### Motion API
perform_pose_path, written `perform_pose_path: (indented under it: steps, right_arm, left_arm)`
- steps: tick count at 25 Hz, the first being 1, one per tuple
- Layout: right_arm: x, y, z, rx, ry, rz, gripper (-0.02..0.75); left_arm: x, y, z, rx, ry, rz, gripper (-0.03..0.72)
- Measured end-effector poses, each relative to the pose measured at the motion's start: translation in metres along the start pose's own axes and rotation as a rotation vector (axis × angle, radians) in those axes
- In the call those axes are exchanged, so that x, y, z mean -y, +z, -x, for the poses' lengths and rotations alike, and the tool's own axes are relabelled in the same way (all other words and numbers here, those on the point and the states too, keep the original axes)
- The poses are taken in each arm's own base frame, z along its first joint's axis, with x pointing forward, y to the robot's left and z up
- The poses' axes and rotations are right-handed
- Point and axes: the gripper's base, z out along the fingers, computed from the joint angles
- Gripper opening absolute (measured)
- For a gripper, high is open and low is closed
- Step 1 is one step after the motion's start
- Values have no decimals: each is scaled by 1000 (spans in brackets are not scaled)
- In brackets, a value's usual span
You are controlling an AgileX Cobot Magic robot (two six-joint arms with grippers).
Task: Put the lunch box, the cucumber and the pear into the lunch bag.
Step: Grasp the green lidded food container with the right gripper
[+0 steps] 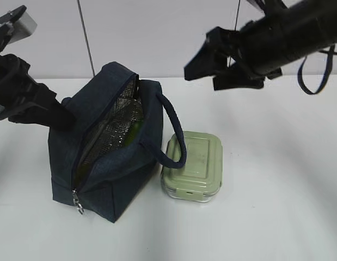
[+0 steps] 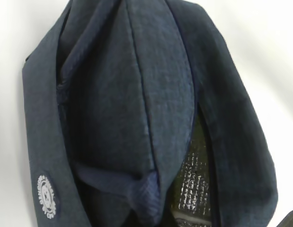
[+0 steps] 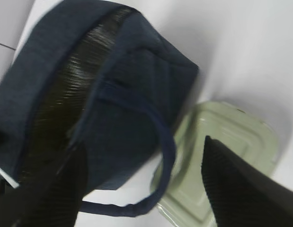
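The navy lunch bag [image 1: 111, 168] stands open at centre left, showing its silver foil lining [image 1: 111, 130]. A sliver of green, seemingly the cucumber [image 1: 134, 128], shows inside. The pear is out of view. The sage-lidded lunch box [image 1: 192, 166] sits on the table against the bag's right side, under the looped handle [image 1: 178, 136]. My left gripper [image 1: 67, 117] is at the bag's left wall; in the left wrist view bunched bag fabric [image 2: 146, 198] runs into it. My right gripper [image 1: 206, 76] is open and empty in the air above the lunch box [image 3: 226, 142] and bag [image 3: 137, 94].
The white table [image 1: 277, 206] extends to the right and in front of the lunch box. A white wall [image 1: 157, 32] stands behind. The zipper's ring pull [image 1: 78, 205] hangs at the bag's front corner. A cable loop [image 1: 315, 76] hangs from my right arm.
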Motion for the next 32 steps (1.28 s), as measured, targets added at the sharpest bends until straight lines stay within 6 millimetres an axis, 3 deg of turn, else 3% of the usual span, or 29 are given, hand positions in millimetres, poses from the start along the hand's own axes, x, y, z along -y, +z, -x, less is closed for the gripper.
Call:
perform_pose_path:
  steps: [5,11,21,25,32]
  right_arm:
    - [47,8,-24,-86,164,-66,580]
    - [73,39,-49,-208,274,-68,580]
    - [90,60,-72,-234,375,-62,569]
    - [94,69,-76,-203,404,-26,525]
    - [101,78,-79,-195,420,-21,517]
  left_arm:
    - [0,0,0,0,0,0,2]
    - [0,0,0,-2,0,-1,2]
    - [0,0,0,-3,0,-2,2]
    - [0,0,0,-4,0,-3,2]
    - [0,0,0,-4,0,-3,2]
